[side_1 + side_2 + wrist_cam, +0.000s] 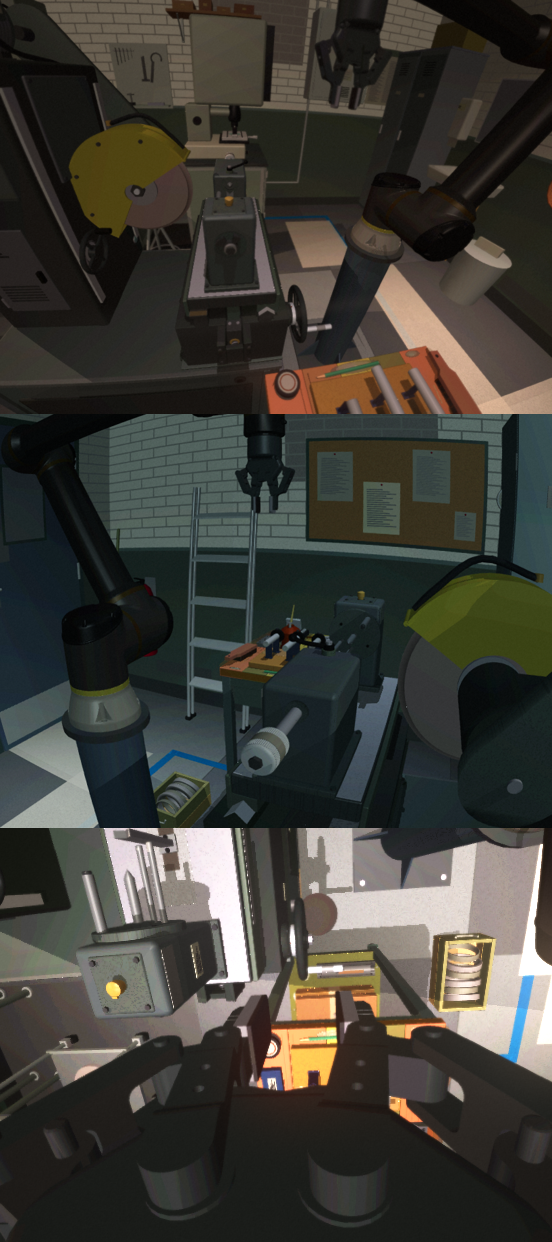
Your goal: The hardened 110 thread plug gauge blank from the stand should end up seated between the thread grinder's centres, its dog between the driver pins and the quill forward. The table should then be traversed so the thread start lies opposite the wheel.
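Several grey gauge blanks (pixel 387 384) lie in cradles on the orange stand (pixel 374 383), which sits just off the near end of the grinder's table (pixel 229 285). On that table the headstock (pixel 229 243) with a yellow knob faces the tailstock (pixel 312 708), whose quill and knurled knob (pixel 265 748) point away from it. No blank sits between the centres. The grinding wheel (pixel 158 196) under its yellow guard (pixel 120 165) stands to the table's side. My gripper (pixel 346 96) hangs high above the stand, far from everything; its fingers are partly drawn in, still open, and hold nothing.
A yellow box of rings (pixel 180 797) sits on the floor by the arm's base (pixel 352 294). The table handwheel (pixel 297 312) juts toward the base. A ladder (pixel 220 601) leans on the brick wall, and a white bin (pixel 474 272) stands beyond my arm's elbow.
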Motion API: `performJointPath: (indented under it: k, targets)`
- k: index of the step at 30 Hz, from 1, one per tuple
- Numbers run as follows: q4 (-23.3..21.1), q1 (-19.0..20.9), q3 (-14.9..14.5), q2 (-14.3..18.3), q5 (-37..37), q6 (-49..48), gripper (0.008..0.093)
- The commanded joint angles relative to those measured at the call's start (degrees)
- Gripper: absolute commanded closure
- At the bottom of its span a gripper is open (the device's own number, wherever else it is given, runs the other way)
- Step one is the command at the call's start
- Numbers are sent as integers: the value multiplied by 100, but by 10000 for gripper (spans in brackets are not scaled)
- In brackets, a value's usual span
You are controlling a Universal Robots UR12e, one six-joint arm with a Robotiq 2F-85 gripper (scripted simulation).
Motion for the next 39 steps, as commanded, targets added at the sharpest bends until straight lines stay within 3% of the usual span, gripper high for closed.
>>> performJointPath:
  k: [1, 14, 21, 29, 33, 39]
  targets:
    - [-2, 0, -6, 0, 0, 0, 634]
    - [-148, -103, -7, 152, 0, -102, 634]
    - [-783, -469, -103, 894, -1, -464, 634]
    - [-1470, -772, -429, 1896, 0, -770, 634]
    - [-1597, -821, -528, 2113, 0, -823, 634]
    - [-1650, -829, -518, 2149, 0, -833, 634]
